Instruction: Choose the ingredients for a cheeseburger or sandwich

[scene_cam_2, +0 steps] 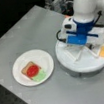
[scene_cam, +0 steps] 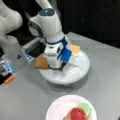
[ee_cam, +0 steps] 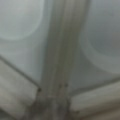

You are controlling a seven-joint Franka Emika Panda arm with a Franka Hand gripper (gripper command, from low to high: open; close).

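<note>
We are hovering the claw (scene_cam: 55, 67), wide open, low over the round white divided tray (scene_cam: 83, 67); the tan-brown toast square (scene_cam: 41, 63) is lying just beside it at the tray's edge, toward a front view's left.

Matt grey table (scene_cam_2: 26, 32); glossy white plastic tray (scene_cam: 82, 67); matt paper plate (scene_cam_2: 18, 64); smooth plastic arm shell (scene_cam: 47, 22).

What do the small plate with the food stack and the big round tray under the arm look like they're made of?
The plate looks like thin white paper, matte with a shallow rim. The round tray seems to be hard white plastic, faintly glossy, with thick walls and raised dividers. The tool is low over it. Neither material is certain.
</note>
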